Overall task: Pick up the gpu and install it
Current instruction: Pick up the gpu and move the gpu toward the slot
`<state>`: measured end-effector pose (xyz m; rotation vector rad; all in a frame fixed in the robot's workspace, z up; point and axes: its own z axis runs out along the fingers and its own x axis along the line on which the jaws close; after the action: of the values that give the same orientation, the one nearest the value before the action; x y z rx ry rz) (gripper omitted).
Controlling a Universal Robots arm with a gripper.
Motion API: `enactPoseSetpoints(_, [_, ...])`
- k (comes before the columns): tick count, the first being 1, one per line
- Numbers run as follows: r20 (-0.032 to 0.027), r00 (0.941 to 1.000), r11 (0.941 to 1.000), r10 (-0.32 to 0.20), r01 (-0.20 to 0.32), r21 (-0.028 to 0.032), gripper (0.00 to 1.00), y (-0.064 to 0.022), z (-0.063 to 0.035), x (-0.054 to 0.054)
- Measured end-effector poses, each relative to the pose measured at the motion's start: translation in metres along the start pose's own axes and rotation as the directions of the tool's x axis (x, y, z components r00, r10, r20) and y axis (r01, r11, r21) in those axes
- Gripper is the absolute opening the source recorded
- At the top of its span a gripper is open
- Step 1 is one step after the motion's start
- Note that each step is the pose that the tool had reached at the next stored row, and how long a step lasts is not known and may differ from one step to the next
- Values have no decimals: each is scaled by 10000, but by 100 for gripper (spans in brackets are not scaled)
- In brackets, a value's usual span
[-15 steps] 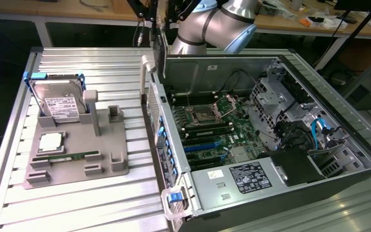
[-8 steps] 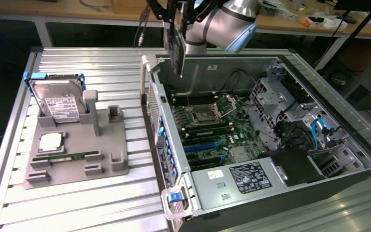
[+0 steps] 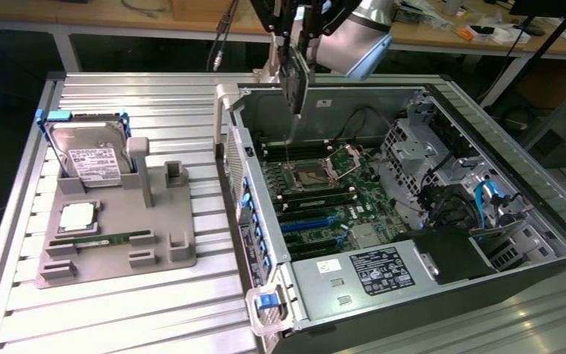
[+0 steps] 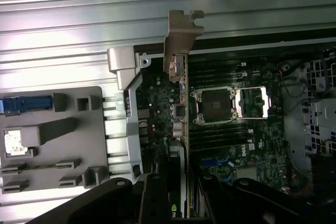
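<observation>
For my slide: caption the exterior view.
Gripper holding the gpu vertically over the open computer case; hard drive on the fixture.

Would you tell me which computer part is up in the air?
The gpu, gripped above the open case; the others rest on the grey holder.

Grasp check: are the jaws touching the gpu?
Touching. The wrist view shows the gpu clamped edge-on between the jaws; the exterior view shows it hanging above the case.

"DELL" is legible on the motherboard; the hard drive (image 3: 88, 156) and power supply (image 3: 382, 269) labels are too small.
</observation>
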<state>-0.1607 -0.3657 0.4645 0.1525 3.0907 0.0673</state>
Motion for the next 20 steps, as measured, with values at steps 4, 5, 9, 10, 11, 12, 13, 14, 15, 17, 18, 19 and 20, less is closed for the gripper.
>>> enactPoseSetpoints(4, [27, 10000, 10000, -1, 1, -3, 27, 16, 13, -166])
enactPoseSetpoints(5, [33, 10000, 10000, -2, 2, -3, 27, 20, 17, -204])
enactPoseSetpoints(9, [58, 10000, 10000, -2, 2, -6, 27, 33, 28, -349])
enactPoseSetpoints(10, [64, 10000, 10000, -4, 4, -6, 27, 37, 32, -389])
enactPoseSetpoints(11, [70, 10000, 10000, -4, 4, -7, 27, 41, 35, -427])
enactPoseSetpoints(12, [77, 10000, 10000, -4, 4, -9, 27, 45, 38, -462])
enactPoseSetpoints(13, [83, 10000, 10000, -4, 4, -8, 27, 48, 41, -497])
enactPoseSetpoints(14, [90, 10000, 10000, -5, 5, -9, 27, 52, 44, -537])
enactPoseSetpoints(15, [102, 9999, 10000, -5, 5, -11, 27, 58, 49, -602])
enactPoseSetpoints(17, [120, 9999, 10000, -6, 6, -13, 27, 66, 56, -687])
enactPoseSetpoints(18, [129, 9999, 10000, -6, 6, -13, 27, 70, 60, -729])
enactPoseSetpoints(19, [139, 9999, 10000, -5, 5, -14, 27, 73, 62, -759])
enactPoseSetpoints(20, [147, 9999, 10000, -7, 7, -14, 27, 74, 63, -771])
